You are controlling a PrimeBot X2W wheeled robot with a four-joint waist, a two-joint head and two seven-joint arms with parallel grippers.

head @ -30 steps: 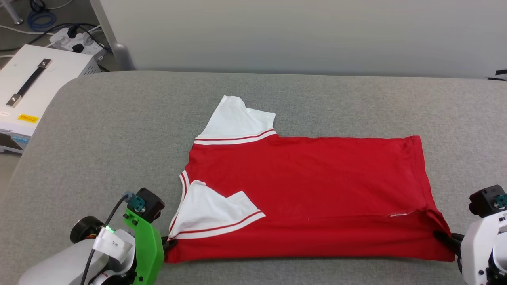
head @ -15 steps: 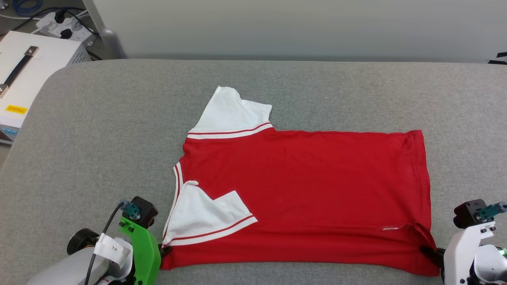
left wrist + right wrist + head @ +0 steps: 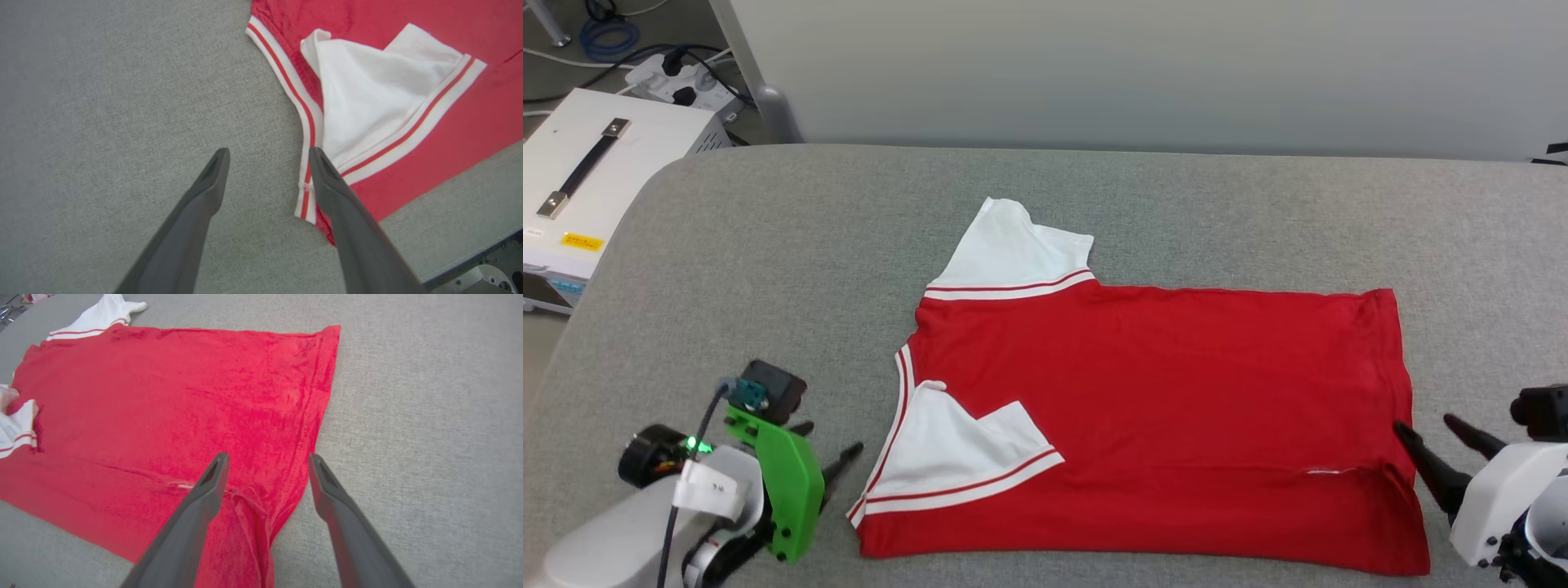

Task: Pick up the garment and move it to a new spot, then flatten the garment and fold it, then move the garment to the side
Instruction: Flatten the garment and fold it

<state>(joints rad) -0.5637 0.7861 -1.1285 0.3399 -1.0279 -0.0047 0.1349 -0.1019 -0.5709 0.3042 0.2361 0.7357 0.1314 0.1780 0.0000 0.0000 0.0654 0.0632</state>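
The garment (image 3: 1160, 384) is a red T-shirt with white sleeves and striped trim, lying flat on the grey table (image 3: 768, 245) with its near long edge folded over. One white sleeve (image 3: 964, 449) lies folded onto the red body, and the other sleeve (image 3: 1017, 245) sticks out at the far side. My left gripper (image 3: 829, 441) stands open just left of the garment's near left corner (image 3: 310, 204), apart from the cloth. Over the hem at the near right corner (image 3: 261, 514) my right gripper (image 3: 1425, 425) is open, nothing between its fingers. The left gripper (image 3: 268, 152) and right gripper (image 3: 268, 457) both show spread jaws.
A white box with a black handle (image 3: 596, 163) stands off the table's left edge, with a power strip and cables (image 3: 678, 77) behind it. A pale wall panel (image 3: 1094, 65) runs along the table's far side. Bare grey cloth surrounds the garment.
Both grippers have opened and let go of the garment's near corners, drawing back a little. The garment's near edge now lies flat. The head camera has shifted slightly.
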